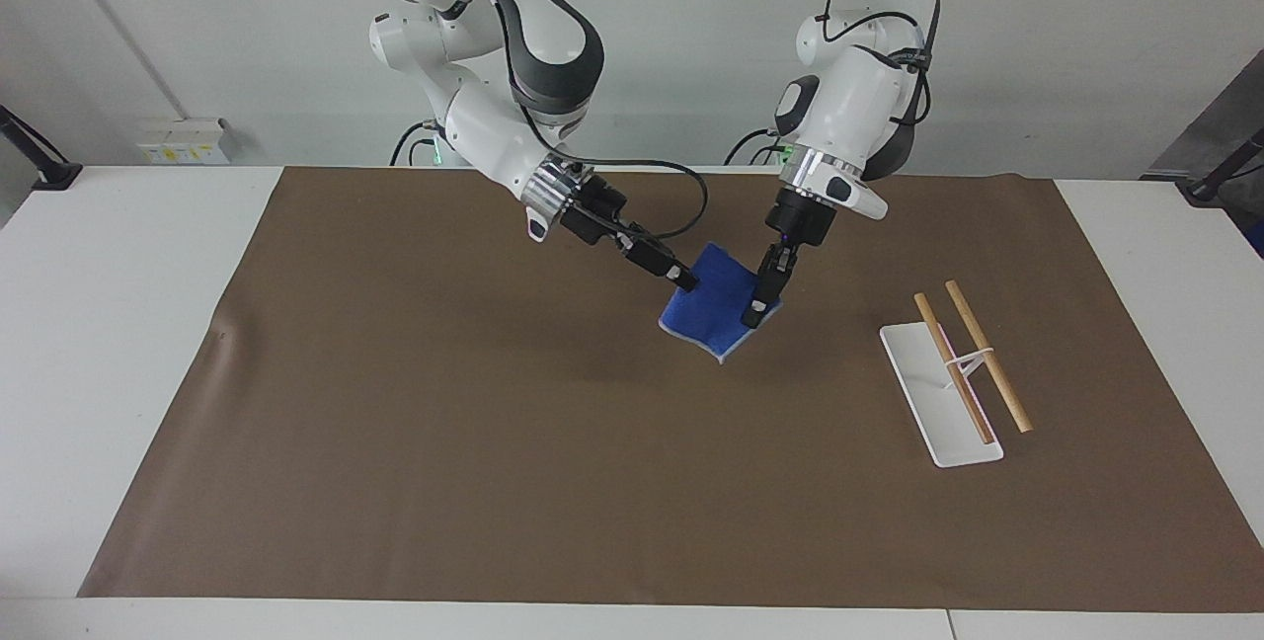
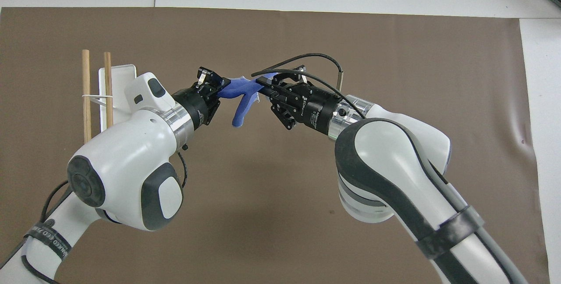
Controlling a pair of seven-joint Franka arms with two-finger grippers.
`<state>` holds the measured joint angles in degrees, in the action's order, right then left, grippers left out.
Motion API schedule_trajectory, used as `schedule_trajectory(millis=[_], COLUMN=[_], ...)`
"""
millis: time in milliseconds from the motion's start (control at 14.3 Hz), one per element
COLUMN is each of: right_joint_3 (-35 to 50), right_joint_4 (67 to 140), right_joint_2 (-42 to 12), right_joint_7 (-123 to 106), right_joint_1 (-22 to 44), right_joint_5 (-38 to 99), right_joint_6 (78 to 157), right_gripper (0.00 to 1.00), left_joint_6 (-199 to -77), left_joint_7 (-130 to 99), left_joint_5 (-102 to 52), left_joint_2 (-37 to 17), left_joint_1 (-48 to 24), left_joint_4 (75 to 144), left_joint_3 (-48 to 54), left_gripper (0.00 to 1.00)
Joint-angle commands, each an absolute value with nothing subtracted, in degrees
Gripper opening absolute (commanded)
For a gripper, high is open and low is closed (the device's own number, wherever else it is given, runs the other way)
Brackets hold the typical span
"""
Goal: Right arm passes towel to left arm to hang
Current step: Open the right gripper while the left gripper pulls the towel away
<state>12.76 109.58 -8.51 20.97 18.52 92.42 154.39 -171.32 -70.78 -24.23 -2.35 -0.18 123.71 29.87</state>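
Note:
The blue towel hangs in the air over the middle of the brown mat. My right gripper is starting to open at the towel's edge toward the right arm's end. My left gripper is at the towel's other edge, closed, with its fingers gripping the cloth. In the overhead view the towel stretches between the left gripper and the right gripper, and one fold droops down.
A white rack base with two wooden rods stands on the mat toward the left arm's end; in the overhead view the rods show beside the left arm's wrist. White table borders the mat.

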Motion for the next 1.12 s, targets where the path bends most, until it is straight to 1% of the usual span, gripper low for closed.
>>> schedule_trajectory(millis=[0,209,488,698,837,1047], right_joint_3=[12.83,12.57,12.48,12.48,12.31,11.60], right_joint_4=[110.30,111.62,114.08,114.17,114.00,111.02], right_joint_2=[-8.52,-9.23,-9.32,-9.32,-9.14,-8.18], right_joint_7=[16.10,13.37,11.95,11.87,12.22,13.01], right_joint_1=[18.11,17.32,12.14,7.48,6.33,3.35], right_joint_5=[87.14,72.66,47.27,27.32,14.12,0.13], right_joint_6=[156.87,159.52,158.82,153.13,150.05,139.17], right_gripper=[1.00,1.00,1.00,1.00,1.00,1.00], left_joint_6=[-171.74,-171.83,-171.74,-171.65,-168.86,-164.45], left_joint_7=[-65.05,-60.40,-55.03,-53.54,-49.42,-43.09], left_joint_5=[-25.22,-25.14,-25.14,-24.53,-24.43,-24.43], left_joint_2=[-4.13,-4.92,-5.01,-5.01,-4.83,-4.66], left_joint_1=[0.44,0.53,0.70,0.70,0.79,2.10], left_joint_4=[120.86,119.71,119.53,119.27,118.92,118.83], left_joint_3=[29.10,27.78,25.85,19.19,14.18,7.84], left_gripper=[0.00,0.00,0.00,0.00,0.00,0.00])
